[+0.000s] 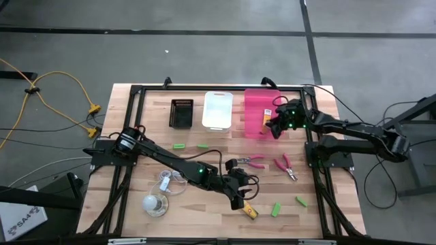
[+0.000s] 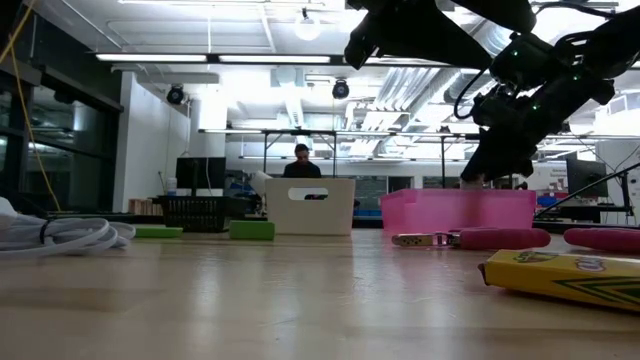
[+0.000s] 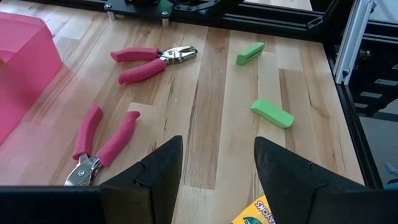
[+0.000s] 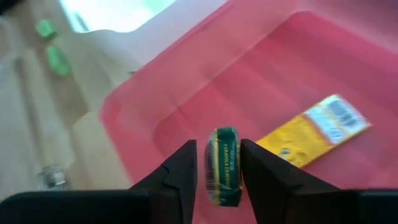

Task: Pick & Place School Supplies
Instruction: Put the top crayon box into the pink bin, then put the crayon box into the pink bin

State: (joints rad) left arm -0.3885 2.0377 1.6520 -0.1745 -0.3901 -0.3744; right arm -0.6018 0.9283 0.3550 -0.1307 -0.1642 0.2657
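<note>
Now pinching 1 packet (image 4: 223, 167) in right gripper (image 4: 214, 171) over pink bin (image 4: 273, 74); left gripper (image 3: 217, 168) gaping; risking a rim-side spill.

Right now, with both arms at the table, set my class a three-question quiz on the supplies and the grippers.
1. True or false: the right gripper is shut on a crayon packet above the pink bin.
2. How many crayon packets already lie inside the pink bin, going by the right wrist view?
A. none B. one C. three
3. Fill in: the left gripper hovers with its fingers ____ beside a crayon packet on the table, near the pink-handled pliers.

Key: 1 true. 2 B, one packet in the bin. 3 open.
</note>
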